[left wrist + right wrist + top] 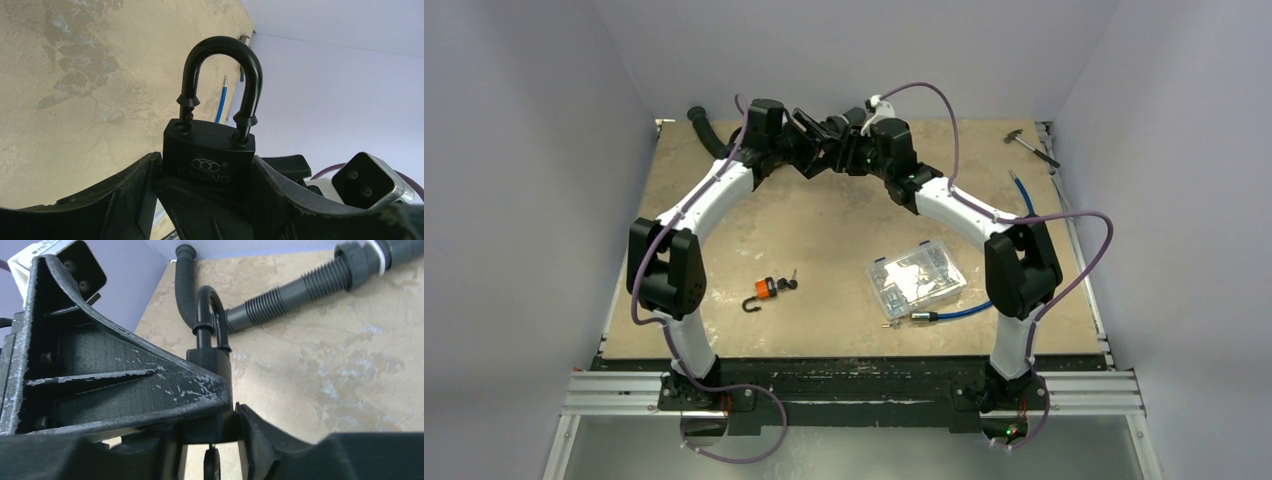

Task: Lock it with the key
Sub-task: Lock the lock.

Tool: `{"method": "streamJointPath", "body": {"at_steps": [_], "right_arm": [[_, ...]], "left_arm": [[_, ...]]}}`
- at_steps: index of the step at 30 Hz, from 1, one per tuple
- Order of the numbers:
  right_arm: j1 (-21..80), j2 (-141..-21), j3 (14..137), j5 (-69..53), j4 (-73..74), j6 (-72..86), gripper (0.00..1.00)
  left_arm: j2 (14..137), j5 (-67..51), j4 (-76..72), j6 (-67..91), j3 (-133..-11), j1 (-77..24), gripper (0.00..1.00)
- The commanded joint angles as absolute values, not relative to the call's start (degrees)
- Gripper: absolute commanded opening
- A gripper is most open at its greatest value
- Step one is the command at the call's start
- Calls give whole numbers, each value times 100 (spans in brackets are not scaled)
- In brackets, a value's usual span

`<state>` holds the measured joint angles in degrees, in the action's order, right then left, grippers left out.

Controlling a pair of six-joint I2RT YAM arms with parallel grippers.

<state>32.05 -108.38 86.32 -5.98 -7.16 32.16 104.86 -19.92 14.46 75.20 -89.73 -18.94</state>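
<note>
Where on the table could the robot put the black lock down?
Bare tabletop lies between the orange padlock and the clear plastic box. It is crowded at the back, where both arms meet by the corrugated hose.

Plastic case (917, 277), blue cable (954, 313) (touching), hammer (1030, 144), hose (300, 290).

The table (844, 230) has a mottled tan top. Near its middle-left lies a small orange padlock (765, 290) with keys (788, 283) just beside it. To the right sits a clear plastic box (916, 276), and a blue cable (964, 310) lies along its near side. At the far left corner rests a black corrugated hose (707, 132); at the far right, a hammer (1030, 145).
</note>
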Motion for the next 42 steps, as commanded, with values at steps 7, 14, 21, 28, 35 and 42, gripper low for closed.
{"method": "streamJointPath", "body": {"at_steps": [7,14,21,28,35,42], "right_arm": [[3192,-10843,9028,-604,-1120,3147,0],[3136,-10594,8934,-814,-1152,2906,0],[2791,-10262,8679,-1613,-1247,2749,0],[2290,-9875,8369,-3075,-1307,2329,0],[2138,-9279,8094,-4401,-712,1433,0],[2141,-8773,7971,-5147,743,-31,0]], "left_arm": [[10006,-2312,886,7514,-9058,-1943,26],[9972,-2435,866,7229,-8918,-1783,96],[9813,-2753,606,6754,-8720,-1378,100],[9423,-3036,702,5119,-8557,-845,100],[8909,-3740,778,1608,-8620,-757,100],[9081,-5418,3214,-2527,-9676,-760,100]]}}
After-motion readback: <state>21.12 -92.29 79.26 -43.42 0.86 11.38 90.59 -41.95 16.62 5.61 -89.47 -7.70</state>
